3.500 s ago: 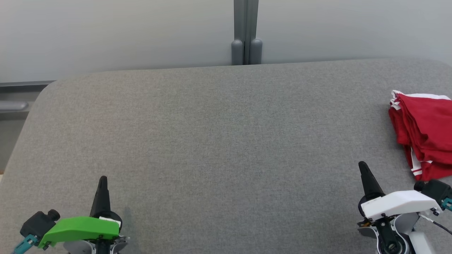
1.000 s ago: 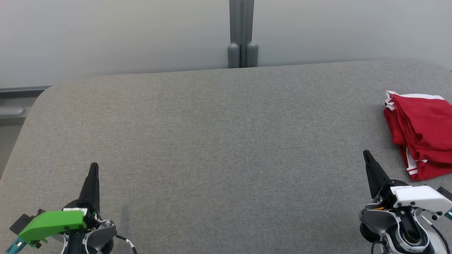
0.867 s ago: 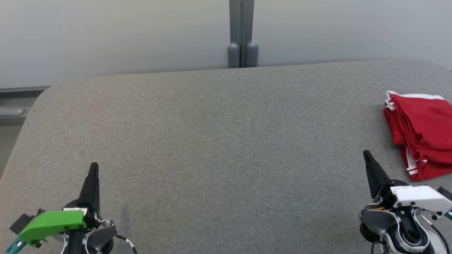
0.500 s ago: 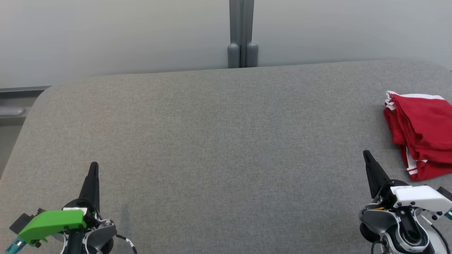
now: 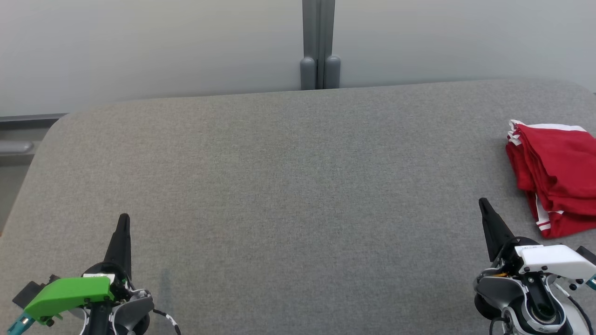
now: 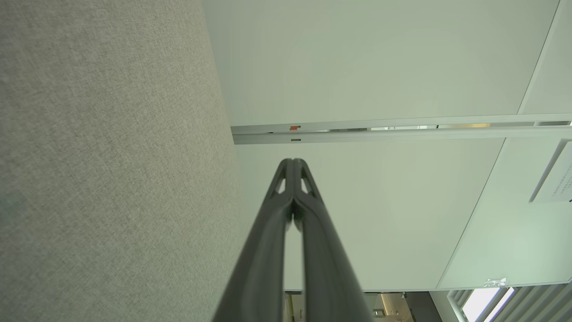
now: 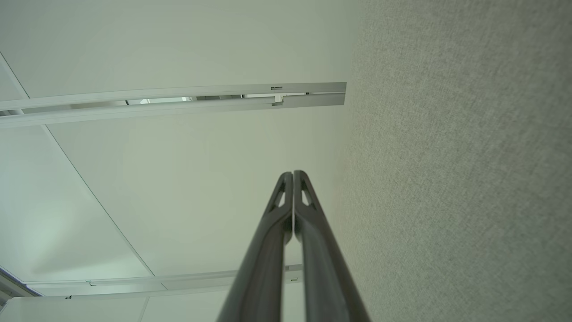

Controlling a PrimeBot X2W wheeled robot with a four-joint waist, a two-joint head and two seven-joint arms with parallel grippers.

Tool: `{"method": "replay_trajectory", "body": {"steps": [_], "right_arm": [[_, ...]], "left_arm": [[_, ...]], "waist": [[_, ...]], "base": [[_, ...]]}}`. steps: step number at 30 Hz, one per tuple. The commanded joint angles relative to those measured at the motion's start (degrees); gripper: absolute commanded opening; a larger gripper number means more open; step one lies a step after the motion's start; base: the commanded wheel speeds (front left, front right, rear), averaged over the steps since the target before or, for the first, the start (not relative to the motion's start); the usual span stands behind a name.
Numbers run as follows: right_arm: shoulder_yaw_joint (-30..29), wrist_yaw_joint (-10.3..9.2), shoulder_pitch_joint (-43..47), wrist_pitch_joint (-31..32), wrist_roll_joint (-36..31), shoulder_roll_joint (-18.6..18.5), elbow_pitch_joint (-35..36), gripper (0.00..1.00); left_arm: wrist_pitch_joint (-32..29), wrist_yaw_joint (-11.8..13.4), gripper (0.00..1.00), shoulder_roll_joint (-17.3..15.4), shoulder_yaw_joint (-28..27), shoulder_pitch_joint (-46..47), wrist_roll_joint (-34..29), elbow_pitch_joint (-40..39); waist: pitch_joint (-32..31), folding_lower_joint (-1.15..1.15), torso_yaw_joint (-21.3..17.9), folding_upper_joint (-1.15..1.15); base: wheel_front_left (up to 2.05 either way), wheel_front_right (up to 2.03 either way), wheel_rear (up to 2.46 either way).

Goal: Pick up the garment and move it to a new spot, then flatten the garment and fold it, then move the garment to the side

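Nothing has moved this past second; the job looks done.
My left gripper (image 5: 124, 221) and right gripper (image 5: 484, 207) sit pressed together, empty; the garment (image 5: 556, 179), seemingly folded, lies at the desk's (image 5: 288, 177) right edge.

I see the worktop (image 5: 279, 186) as grey woven cloth, matt and faintly rough. The garment (image 5: 556, 172) is soft red cloth with white trim and no sheen. The left pincer (image 5: 123, 219) and right pincer (image 5: 483, 204) look like dark matt plastic. The green cover (image 5: 70, 292) and white cover (image 5: 551, 258) are smooth plastic, slightly glossy. The wall (image 5: 139, 46) is smooth and matt.
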State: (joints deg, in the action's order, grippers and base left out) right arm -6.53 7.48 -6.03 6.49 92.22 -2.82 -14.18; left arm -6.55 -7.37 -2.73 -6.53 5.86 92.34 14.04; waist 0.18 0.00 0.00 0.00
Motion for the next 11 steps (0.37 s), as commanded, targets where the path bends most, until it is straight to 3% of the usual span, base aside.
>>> {"method": "replay_trajectory", "body": {"steps": [1, 11], "right_arm": [[-0.1, 0.01, -0.4, 0.2, 0.4, -0.1, 0.3, 0.00], [-0.1, 0.02, -0.4, 0.2, 0.4, -0.1, 0.3, 0.00]], "left_arm": [[-0.2, -0.2, 0.00, -0.3, -0.1, 0.7, 0.1, -0.1], [-0.2, -0.2, 0.00, -0.3, -0.1, 0.7, 0.1, -0.1]], "waist": [[0.0, 0.00, 0.0, 0.00], [0.0, 0.00, 0.0, 0.00]], "base": [[0.00, 0.00, 0.00], [0.00, 0.00, 0.00]]}}
